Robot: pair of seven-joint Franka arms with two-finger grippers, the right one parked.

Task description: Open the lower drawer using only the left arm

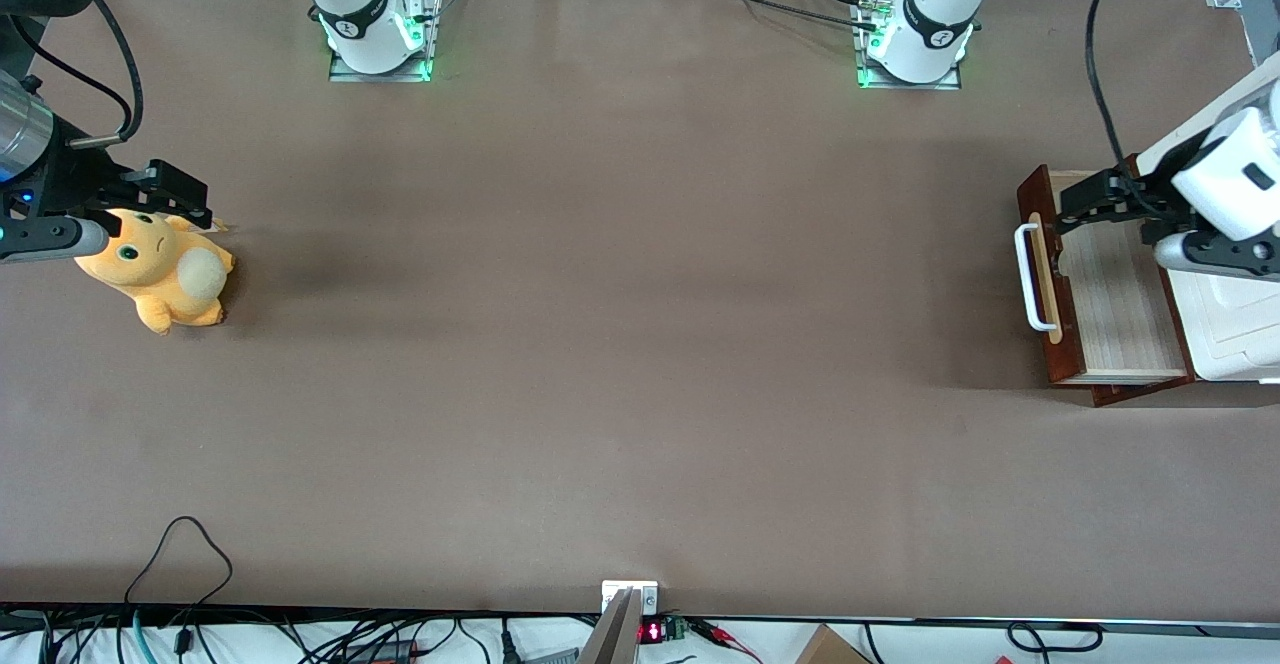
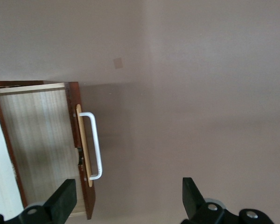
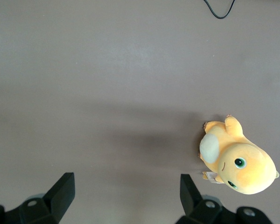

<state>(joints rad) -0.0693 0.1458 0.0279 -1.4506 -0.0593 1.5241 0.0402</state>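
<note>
- While the dark reddish-brown wooden lower drawer [image 1: 1110,294] sits pulled out at the working arm's end of the table, light wood inside shows.
- Small black gripper [image 1: 1075,209] of the glossy white left arm [image 1: 1225,179] hovers above the drawer's front panel, fingers [image 2: 60,201] spread, gripping nothing.
- White U-shaped handle [image 1: 1030,277] lies just below the gripper, its long axis along the drawer front; likely mostly done.

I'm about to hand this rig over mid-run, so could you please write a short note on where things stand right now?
Gripper: open, holding nothing, above the lower drawer, near its front panel.
Lower drawer: at the working arm's end of the table, pulled well out, its light wood inside showing; white handle free, not gripped.
Done: the drawer looks open.
Left: probably only to back the left arm away; check whether the drawer needs pulling further.
</note>
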